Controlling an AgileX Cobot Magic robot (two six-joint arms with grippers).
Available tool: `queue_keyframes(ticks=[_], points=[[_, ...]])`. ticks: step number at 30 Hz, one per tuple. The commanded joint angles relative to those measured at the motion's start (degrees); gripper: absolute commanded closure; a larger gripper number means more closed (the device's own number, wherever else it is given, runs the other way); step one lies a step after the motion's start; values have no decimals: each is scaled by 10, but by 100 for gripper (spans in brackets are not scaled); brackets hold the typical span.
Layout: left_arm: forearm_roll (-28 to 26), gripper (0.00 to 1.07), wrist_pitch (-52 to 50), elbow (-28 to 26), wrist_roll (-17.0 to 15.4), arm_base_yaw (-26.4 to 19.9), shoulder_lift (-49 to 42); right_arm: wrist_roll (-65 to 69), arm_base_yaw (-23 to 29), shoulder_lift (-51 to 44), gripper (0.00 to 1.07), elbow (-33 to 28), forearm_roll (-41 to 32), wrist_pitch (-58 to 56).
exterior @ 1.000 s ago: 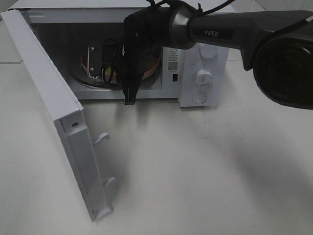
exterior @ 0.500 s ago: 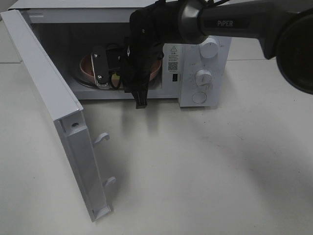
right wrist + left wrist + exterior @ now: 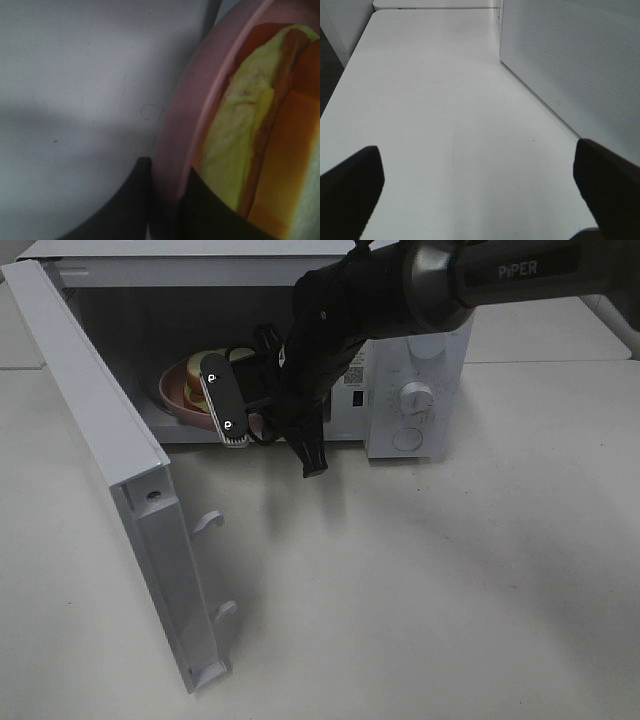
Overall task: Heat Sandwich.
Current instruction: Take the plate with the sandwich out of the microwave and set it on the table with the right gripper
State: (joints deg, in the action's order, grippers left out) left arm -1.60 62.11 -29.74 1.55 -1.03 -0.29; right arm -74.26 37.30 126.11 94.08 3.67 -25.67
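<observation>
The sandwich (image 3: 250, 140), toasted brown bread with a yellow-green layer, lies on a round pink plate (image 3: 187, 110). In the exterior high view the plate (image 3: 178, 390) sits inside the open microwave (image 3: 415, 445), with a bit of the sandwich (image 3: 197, 370) showing behind the arm. My right gripper (image 3: 167, 175) is shut on the plate's rim, one finger on each side; it also shows as the right gripper (image 3: 228, 405) at the oven's opening. My left gripper (image 3: 480, 190) is open and empty over bare table beside a perforated white wall.
The microwave door (image 3: 100, 430) stands swung open to the left, its latch hooks (image 3: 208, 522) pointing toward the table's middle. The control knobs (image 3: 416, 397) are on the right of the oven front. White tabletop (image 3: 420, 580) spreads in front.
My right arm has swung rightward and lower, and its gripper has come toward the oven's front edge. Its jaws have narrowed onto the plate's rim. The left gripper has not changed.
</observation>
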Motion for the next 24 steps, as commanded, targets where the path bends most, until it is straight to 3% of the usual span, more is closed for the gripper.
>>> queue_keyframes(ticks=[1, 24], points=[[-2, 9, -9, 1, -1, -1, -9, -23, 0, -22, 107, -20, -6, 25], [-1, 9, -9, 1, -1, -1, -9, -65, 1, -107, 107, -139, -6, 101]])
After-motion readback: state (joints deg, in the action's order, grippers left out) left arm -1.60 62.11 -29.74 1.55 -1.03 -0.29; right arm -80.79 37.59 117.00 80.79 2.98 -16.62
